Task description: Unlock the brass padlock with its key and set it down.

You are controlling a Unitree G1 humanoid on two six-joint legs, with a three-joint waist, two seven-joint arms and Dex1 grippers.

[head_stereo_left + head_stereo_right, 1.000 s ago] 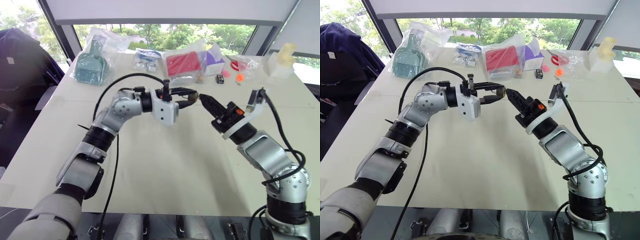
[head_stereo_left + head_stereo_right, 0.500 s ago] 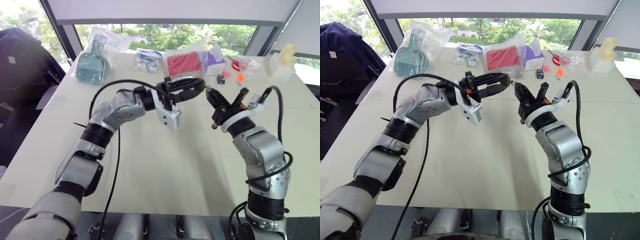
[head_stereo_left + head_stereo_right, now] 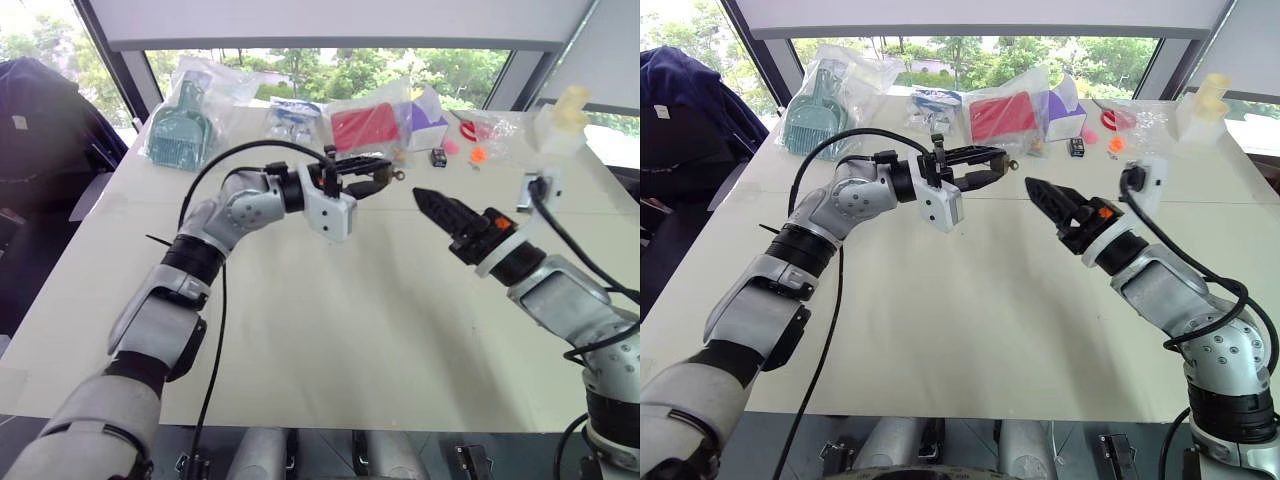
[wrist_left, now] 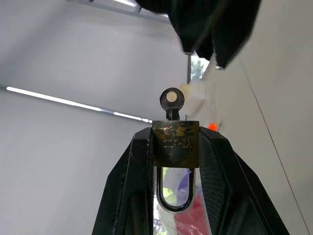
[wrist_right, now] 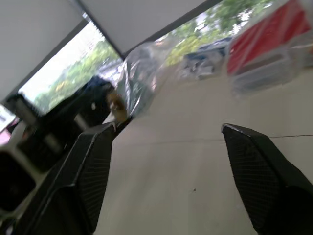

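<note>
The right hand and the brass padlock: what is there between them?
Nothing. In the left eye view an open gap separates the right hand from the brass padlock, whose key points toward it.

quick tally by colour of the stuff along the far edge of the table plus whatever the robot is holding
green: 1, bagged green brush
red: 2, bagged red pack and red-handled scissors
purple: 1, purple box
black: 1, small black box
brass: 1, brass padlock with its key in it, clamped in the left gripper
blue and white: 1, blue-and-white bag
pink: 1, small pink thing
orange: 1, small orange thing
yellow: 1, yellowish thing
total: 10
</note>
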